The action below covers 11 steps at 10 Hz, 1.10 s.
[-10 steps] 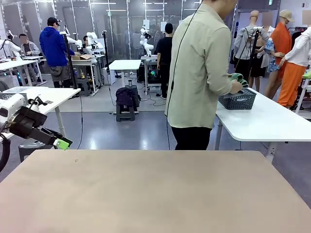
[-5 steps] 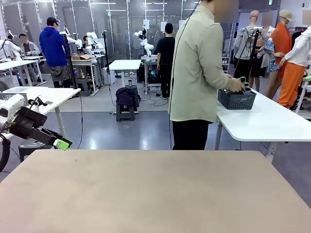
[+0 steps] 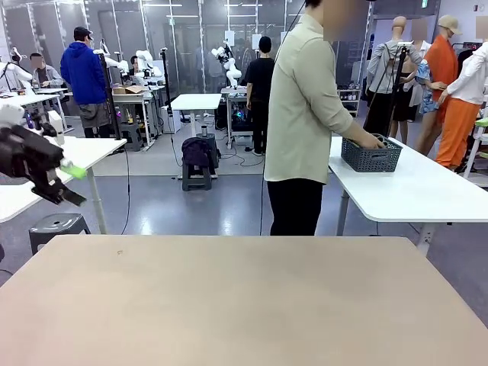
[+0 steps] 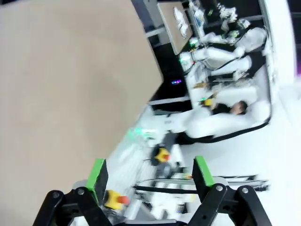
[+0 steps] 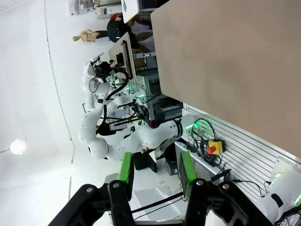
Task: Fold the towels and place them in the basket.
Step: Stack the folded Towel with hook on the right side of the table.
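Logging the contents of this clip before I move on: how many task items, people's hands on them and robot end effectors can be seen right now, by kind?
Baskets: 1, the dark grey basket on the white side table.
Person's hands at the basket: 1, a hand on its rim.
Robot end effectors: 2, the left end effector and the right end effector, both empty.
Total: 4.

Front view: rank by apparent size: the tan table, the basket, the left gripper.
1. Tan table, largest by far.
2. Left gripper, clearly larger than the basket.
3. Basket.
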Tool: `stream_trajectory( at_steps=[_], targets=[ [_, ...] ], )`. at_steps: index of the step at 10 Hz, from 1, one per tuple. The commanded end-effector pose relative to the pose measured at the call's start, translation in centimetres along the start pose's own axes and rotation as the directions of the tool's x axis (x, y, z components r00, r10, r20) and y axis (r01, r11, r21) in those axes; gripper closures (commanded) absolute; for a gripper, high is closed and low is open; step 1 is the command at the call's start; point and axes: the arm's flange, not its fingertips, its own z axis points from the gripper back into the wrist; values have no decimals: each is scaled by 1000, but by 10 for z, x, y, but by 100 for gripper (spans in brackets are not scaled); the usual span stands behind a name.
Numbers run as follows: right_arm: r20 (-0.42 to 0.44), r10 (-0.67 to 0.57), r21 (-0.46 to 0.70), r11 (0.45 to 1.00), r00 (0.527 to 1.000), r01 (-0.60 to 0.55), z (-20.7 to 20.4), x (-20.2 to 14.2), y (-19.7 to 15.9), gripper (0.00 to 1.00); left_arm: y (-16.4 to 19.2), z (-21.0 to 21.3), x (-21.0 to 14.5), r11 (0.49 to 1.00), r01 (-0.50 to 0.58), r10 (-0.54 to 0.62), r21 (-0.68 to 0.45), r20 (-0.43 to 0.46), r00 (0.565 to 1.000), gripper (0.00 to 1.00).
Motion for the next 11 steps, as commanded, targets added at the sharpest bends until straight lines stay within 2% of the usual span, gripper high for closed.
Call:
stream_trajectory(
  at_steps=[1, 3, 5, 6, 7, 8, 9, 10, 11],
  targets=[
    [43, 45, 37, 998, 998, -46, 1, -7, -3, 49, -1, 29, 17, 975, -153, 172, -159, 114, 979, 8],
    [99, 6, 105, 994, 995, -17, 3, -9, -7, 49, 5, 60, 8, 955, -203, 251, -218, 223, 942, 8],
    [94, 24, 156, 987, 995, -38, 2, -10, -6, 49, 20, 85, 6, 928, -242, 314, -282, 246, 917, 8],
    [98, 57, 159, 985, 994, -72, 3, -12, -6, 49, 27, 93, 8, 920, -239, 322, -310, 253, 912, 8],
    [91, 44, 175, 983, 995, -59, 5, -12, -3, 49, 32, 97, 8, 917, -237, 326, -322, 260, 909, 8],
    [87, 43, 193, 979, 995, -59, 5, -12, -5, 30, 34, 101, 7, 916, -232, 324, -327, 264, 908, 8],
    [91, 30, 198, 979, 995, -48, 8, -11, -5, 29, 36, 105, 7, 916, -237, 329, -322, 266, 906, 8],
    [91, 28, 201, 978, 995, -46, 9, -11, -5, 10, 36, 107, 6, 914, -243, 337, -325, 272, 901, 8],
    [91, 19, 206, 978, 996, -38, 10, -11, -8, 24, 36, 109, 7, 912, -246, 343, -328, 282, 896, 8]
  ],
)
